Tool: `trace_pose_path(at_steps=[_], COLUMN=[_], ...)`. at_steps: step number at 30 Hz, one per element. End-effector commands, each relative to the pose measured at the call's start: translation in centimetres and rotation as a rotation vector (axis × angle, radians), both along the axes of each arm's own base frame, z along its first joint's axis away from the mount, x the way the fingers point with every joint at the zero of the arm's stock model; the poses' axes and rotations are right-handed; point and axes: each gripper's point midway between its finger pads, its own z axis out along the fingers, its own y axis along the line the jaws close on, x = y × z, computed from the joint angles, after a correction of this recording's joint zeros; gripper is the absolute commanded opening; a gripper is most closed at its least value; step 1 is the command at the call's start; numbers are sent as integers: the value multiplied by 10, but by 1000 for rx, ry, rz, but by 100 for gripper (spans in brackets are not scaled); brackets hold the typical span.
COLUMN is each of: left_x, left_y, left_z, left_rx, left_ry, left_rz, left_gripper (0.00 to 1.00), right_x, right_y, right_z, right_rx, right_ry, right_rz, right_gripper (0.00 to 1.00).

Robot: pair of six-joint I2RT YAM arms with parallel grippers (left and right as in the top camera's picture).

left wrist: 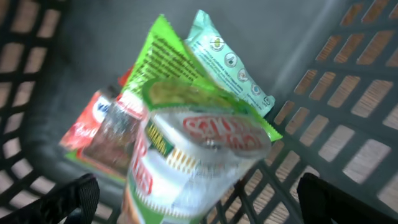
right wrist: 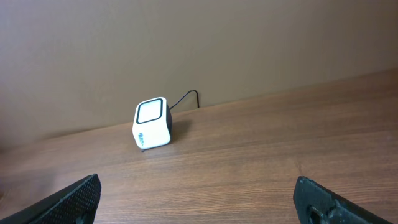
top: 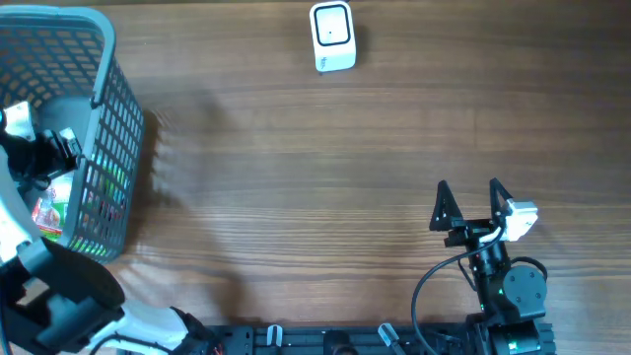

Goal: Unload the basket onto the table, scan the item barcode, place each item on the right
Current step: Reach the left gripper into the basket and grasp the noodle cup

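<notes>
Barely begun: the left gripper point(left wrist: 199, 210), wide open and empty, hangs over the noodle cup point(left wrist: 198, 152) in the basket point(top: 102, 61), while the right gripper point(top: 469, 193), likewise open and empty, faces the scanner point(top: 332, 36), well apart from it.

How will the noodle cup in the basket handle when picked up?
The noodle cup is probably light and thin-walled, so may dent. Its glossy wrap looks slippery. Lying tilted on loose packets, it may shift.

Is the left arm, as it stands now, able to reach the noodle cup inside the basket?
Probably yes. The left end effector is open inside the basket, over the noodle cup, which lies on top of the packets; nothing covers it.
</notes>
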Motion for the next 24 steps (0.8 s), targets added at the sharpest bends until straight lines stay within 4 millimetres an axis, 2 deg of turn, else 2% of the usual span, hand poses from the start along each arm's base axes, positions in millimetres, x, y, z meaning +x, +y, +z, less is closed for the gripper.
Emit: trace_pose_path(at_steps=[1, 9, 13, 17, 19, 24], left_x=[8, 5, 1, -3, 2, 17], left_y=[-3, 5, 8, 15, 24, 48], left_z=[-18, -54, -63, -63, -61, -28], left_rx=[-58, -109, -130, -130, -108, -49], left_ry=[-7, 66, 86, 83, 52, -30], left_rz=[-94, -102, -80, -59, -16, 69], left_gripper=[100, 100, 100, 100, 100, 100], right_x=[0, 0, 0, 0, 0, 0], right_y=[0, 0, 0, 0, 0, 0], right_z=[2, 2, 2, 2, 2, 2], right_rx=[2, 2, 2, 2, 2, 2], right_ry=[-9, -9, -9, -9, -9, -9], right_rz=[3, 3, 3, 3, 3, 3], right_gripper=[100, 100, 100, 100, 100, 100])
